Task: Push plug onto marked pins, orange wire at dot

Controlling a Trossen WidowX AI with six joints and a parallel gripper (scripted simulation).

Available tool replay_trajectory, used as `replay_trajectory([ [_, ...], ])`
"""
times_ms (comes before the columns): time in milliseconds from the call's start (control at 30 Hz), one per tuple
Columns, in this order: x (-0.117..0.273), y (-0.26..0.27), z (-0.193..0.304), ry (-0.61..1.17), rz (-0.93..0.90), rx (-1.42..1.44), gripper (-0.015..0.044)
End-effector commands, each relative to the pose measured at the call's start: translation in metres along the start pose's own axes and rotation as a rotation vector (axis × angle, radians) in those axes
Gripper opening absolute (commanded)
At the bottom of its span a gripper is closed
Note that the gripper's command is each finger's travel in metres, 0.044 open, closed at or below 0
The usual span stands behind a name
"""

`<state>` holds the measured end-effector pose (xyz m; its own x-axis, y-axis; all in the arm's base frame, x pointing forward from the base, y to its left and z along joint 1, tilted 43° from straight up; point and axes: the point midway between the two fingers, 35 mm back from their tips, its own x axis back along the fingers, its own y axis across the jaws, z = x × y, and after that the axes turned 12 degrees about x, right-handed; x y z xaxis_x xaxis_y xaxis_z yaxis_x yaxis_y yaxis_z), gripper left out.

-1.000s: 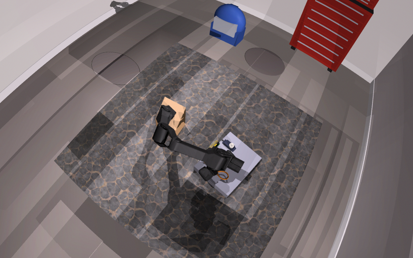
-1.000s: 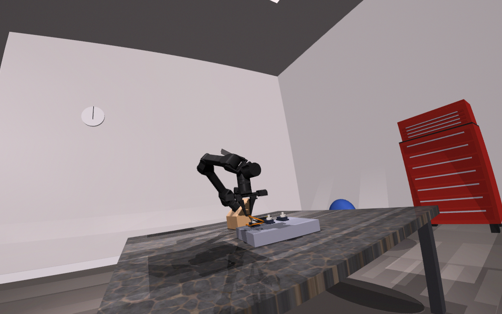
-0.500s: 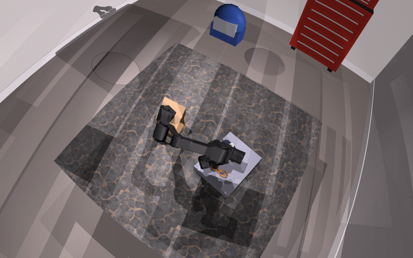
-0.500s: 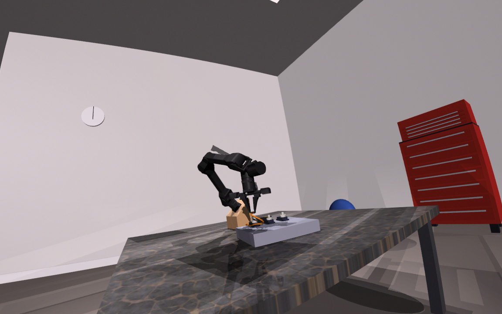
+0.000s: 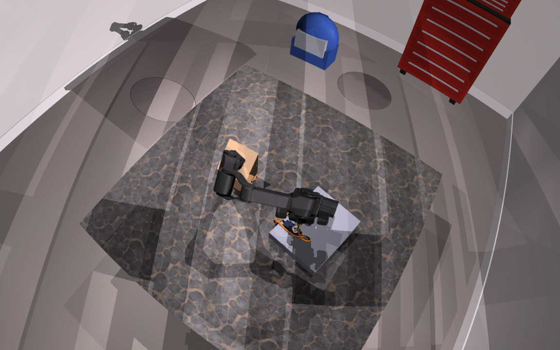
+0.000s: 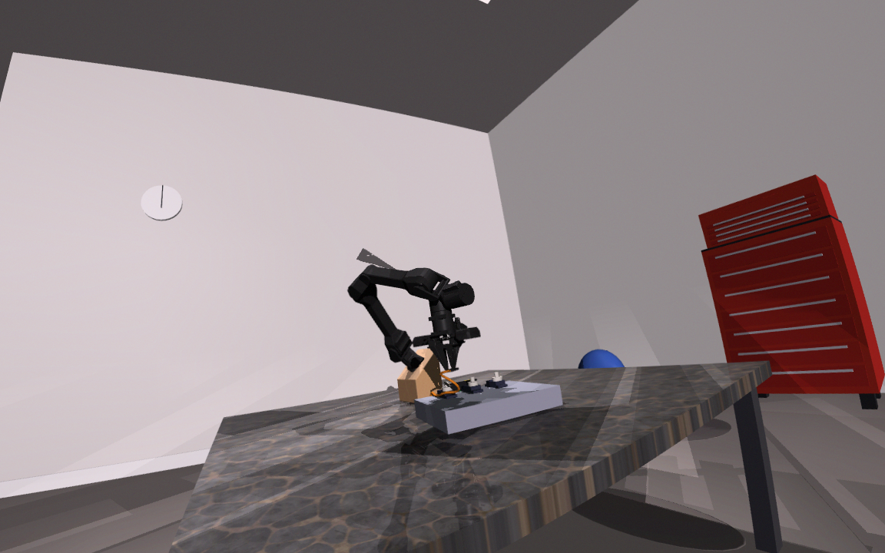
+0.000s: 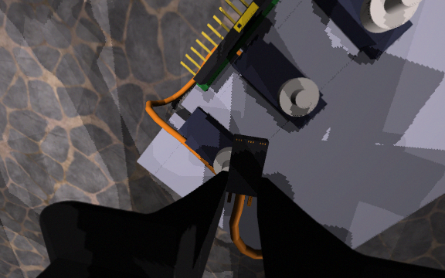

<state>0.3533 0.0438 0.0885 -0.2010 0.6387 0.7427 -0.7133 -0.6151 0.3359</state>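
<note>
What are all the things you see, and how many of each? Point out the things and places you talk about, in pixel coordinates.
table [image 5: 342,143] [image 6: 336,474] [image 7: 91,127]: one, grey-brown
holder [image 5: 342,221] [image 6: 508,410] [image 7: 346,170]: one, pale grey, on the table
servos: three, dark blue with whitish tops, on the holder
pin row [image 7: 207,40]: one, yellow, at the holder's edge
marked band [image 7: 247,17]: one, yellow with dark dot, beside the pins
plug [image 7: 247,166]: one, black, in the pincer
lead [image 5: 304,238] [image 7: 235,224]: orange, from the plug
block [image 5: 245,154] [image 6: 412,386]: one, tan, near the arm
helmet-like thing [image 5: 319,30] [image 6: 600,359]: one, blue, beyond the table
drawer cabinet [image 5: 456,47] [image 6: 776,296]: one, red, by the wall
clock [image 6: 160,203]: one, white, on the wall
arm [image 5: 269,196] [image 6: 378,319]: one, black
pincer [image 6: 449,368] [image 7: 242,181]: one, black
</note>
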Motion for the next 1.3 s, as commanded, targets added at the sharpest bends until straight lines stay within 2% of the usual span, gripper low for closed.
replay_trajectory([
  [0,0.0,0.0,-0.011,-0.006,0.0,-0.107,0.0],
  [1267,-0.001,0.016,-0.097,-0.009,-0.009,-1.193,0.0],
])
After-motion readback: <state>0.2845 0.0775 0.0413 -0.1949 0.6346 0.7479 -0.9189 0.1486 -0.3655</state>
